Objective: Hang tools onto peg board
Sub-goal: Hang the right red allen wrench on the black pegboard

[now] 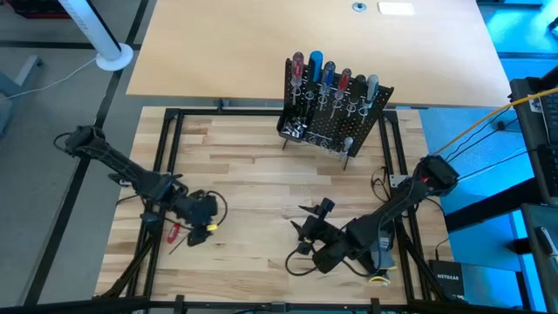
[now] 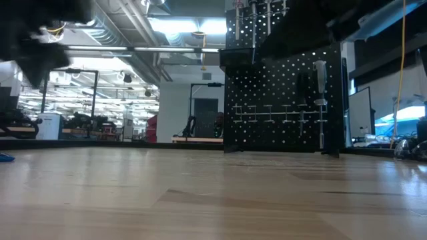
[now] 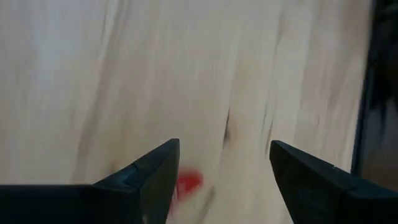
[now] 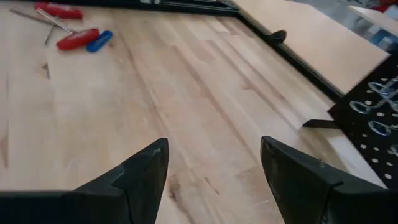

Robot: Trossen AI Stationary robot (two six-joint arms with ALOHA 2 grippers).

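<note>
The peg board (image 1: 336, 118) stands tilted at the far middle of the wooden table (image 1: 253, 183). Six tools (image 1: 330, 80) hang in its top row of wire rings: by handle colour, one red, one blue, another blue, one red, one dark, and one grey. Small silver bits lie in the tray (image 1: 293, 131) at the board's lower left corner. In the low view, one grey-handled tool (image 2: 321, 77) hangs at the board's right side.

The left gripper (image 1: 207, 218) hovers low over the table, well in front and to the left of the peg board. Its jaws stand apart and hold nothing; the left wrist view shows a red handle on the wood between the fingers (image 3: 155, 171). A red-handled tool (image 1: 174, 232) lies on the table just beside this gripper, on the side away from the board.

The right gripper (image 1: 305, 234) sits in front of the peg board, nearer to it than the left one. Its jaws are spread wide and empty. The right wrist view shows three loose handles far off on the table: two red (image 4: 76, 38) and one blue (image 4: 99, 41).
</note>
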